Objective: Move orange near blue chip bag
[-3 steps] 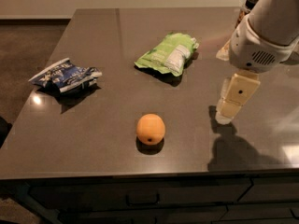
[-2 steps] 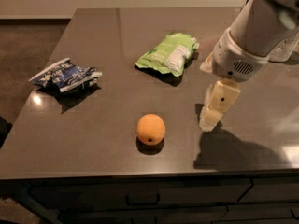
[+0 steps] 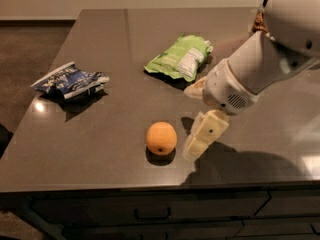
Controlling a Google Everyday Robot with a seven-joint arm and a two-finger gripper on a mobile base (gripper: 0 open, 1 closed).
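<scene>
The gripper (image 3: 188, 124) has swung in from the right side of the table (image 3: 100, 34) over the last second and now hangs low just beside the orange (image 3: 161, 138), on its right, with the pale lower finger (image 3: 205, 134) angled down toward the tabletop and the other finger (image 3: 195, 89) showing further back; the two stand apart with nothing between them. It does not appear to touch the fruit yet, though the gap is narrow. The orange itself has not shifted: it sits near the front edge, roughly mid-table, its dark stem dot facing the camera. The blue chip bag (image 3: 70, 81) lies crumpled at the left, well apart from the orange, in the same spot as before, and the green chip bag (image 3: 180, 56) rests further back, close behind the arm (image 3: 265, 64). So the approach looks nearly done and the grasp not yet begun; my reading is that the next move calls for settling the open jaws around the orange before any carry leftward toward the blue bag
</scene>
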